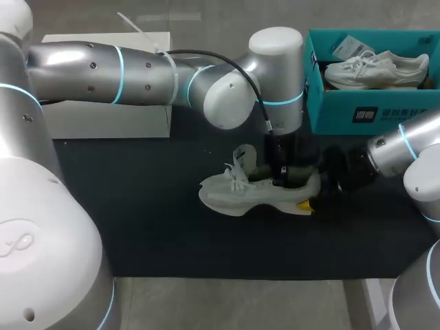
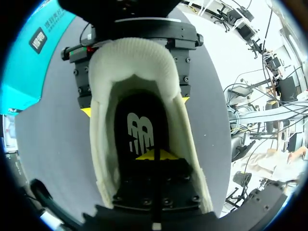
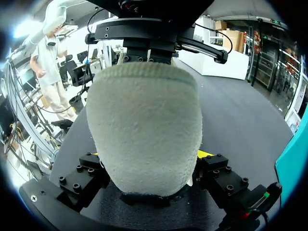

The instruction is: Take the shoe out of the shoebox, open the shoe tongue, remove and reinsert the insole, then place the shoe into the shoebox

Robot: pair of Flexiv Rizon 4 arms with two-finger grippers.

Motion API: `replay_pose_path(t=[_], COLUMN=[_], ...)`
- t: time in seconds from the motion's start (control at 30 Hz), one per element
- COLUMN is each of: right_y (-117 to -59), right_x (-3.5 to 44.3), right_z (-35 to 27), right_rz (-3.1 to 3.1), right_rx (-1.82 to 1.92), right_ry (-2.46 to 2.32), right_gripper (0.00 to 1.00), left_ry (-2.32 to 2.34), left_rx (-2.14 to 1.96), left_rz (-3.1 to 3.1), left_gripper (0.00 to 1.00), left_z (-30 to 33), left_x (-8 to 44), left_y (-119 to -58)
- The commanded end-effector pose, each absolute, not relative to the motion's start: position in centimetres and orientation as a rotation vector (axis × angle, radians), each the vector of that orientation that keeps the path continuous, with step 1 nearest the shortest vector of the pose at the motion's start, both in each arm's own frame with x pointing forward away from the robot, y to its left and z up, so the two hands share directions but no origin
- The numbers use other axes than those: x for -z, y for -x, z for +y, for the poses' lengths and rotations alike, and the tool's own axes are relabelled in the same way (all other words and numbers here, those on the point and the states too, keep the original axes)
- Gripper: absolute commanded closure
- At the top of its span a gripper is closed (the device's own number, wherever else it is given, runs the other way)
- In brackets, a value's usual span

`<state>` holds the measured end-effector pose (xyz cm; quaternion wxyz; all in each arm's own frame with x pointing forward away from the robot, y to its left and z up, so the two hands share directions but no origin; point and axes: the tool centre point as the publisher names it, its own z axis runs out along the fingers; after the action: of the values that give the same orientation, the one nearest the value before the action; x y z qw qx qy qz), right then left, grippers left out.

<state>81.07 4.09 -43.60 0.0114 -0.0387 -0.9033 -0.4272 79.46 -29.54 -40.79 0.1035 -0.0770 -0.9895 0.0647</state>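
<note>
1. Sneaker [image 1: 240, 196], white, lies on its sole on the dark worktop [image 1: 172, 234], out of the teal shoebox [image 1: 330, 103] and just in front of its near wall. The toe points to my left and the laces [image 1: 238, 172] are bunched loose over the front.
2. My right end effector [image 3: 150, 155] is grasping the heel, with one yellow tip on each side of it, and that pins the sneaker in place.
3. My left end effector [image 2: 154, 155] comes straight down into the shoe opening. It is clenched, with the tips drawn together on the black insole [image 2: 139, 120], and I see no fold of insole between them.
4. The insole lies flat inside, so I judge the insole step is in hand. I cannot tell whether it is about to come out or has just gone back in.
5. If it is coming out, the next move calls for catching an edge of the insole and drawing it up and out along the opening while the right holds the heel steady.
6. Room inside the collar is tight. The worktop is open toward me and to my left as far as the white box [image 1: 103, 117], while the shoebox wall crowds the far side.
7. A second sneaker [image 1: 378, 69] already lies in the shoebox, so the return will be snug
</note>
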Motion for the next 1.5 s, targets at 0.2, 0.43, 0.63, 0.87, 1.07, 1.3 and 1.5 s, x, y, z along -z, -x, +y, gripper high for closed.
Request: replay_pose_path(t=[0.2,0.43,0.63,0.87,1.07,1.3,1.5], right_y=[-81.3,-81.3,-81.3,-81.3,-81.3,-81.3,-81.3], right_x=[44.3,44.3,44.3,44.3,44.3,44.3,44.3], right_z=[4.3,4.3,4.3,4.3,4.3,4.3,4.3], right_rz=[-2.821,-2.821,-2.821,-2.821,-2.821,-2.821,-2.821], right_rx=[1.328,1.328,1.328,1.328,1.328,1.328,1.328], right_ry=[0.124,0.124,0.124,0.124,0.124,0.124,0.124], right_gripper=[1.0,1.0,1.0,1.0,1.0,1.0,1.0], left_ry=[0.252,0.248,0.24,0.234,0.218,0.219,0.221], left_rx=[-0.175,-0.156,-0.122,-0.081,-0.068,-0.062,-0.092], left_rz=[-2.887,-2.877,-2.923,-2.964,-3.01,-3.018,-3.04], left_gripper=[1.0,0.78,0.77,0.65,0.55,0.66,0.72], left_z=[-29.1,-29.1,-29.3,-29.2,-29.2,-29.5,-29.4], left_x=[41.6,42.5,43.3,44.5,46.1,47.8,49.1], left_y=[-77.8,-77.5,-78.2,-78.8,-79.7,-80.5,-80.9])
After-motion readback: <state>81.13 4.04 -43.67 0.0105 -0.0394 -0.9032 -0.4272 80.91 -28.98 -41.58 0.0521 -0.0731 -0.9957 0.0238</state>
